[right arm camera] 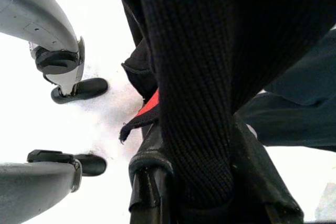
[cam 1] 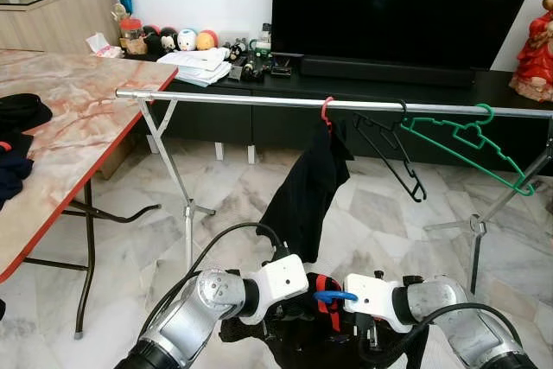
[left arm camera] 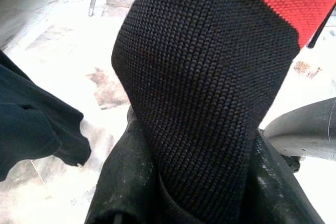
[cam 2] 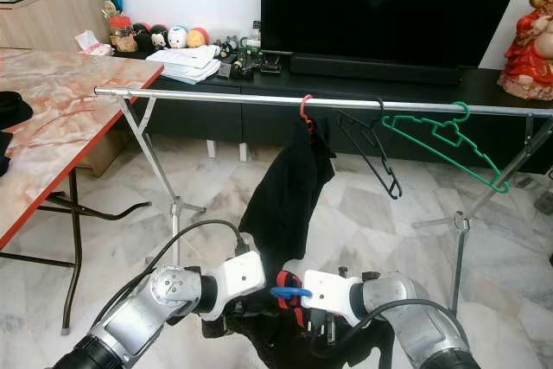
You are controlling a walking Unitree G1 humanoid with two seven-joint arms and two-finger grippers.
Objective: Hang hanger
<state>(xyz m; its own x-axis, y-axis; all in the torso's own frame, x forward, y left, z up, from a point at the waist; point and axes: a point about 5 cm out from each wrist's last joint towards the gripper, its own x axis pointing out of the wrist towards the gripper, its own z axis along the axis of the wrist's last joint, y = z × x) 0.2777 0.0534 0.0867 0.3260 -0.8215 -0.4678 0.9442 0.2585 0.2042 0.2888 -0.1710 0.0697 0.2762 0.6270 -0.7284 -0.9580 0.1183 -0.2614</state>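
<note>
Left eye: blue hanger low between both arms, below rail.
Left wrist: left end effector clenched on black knit garment.
Right wrist: right end effector grasping the same garment.

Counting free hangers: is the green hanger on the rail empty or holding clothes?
Empty. The green hanger hooks over the rail with a bare frame; the black garment hangs apart, from a red hook.

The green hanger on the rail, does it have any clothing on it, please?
No, the green hanger hangs bare on the rail, while the black garment hangs from the red hook.
</note>
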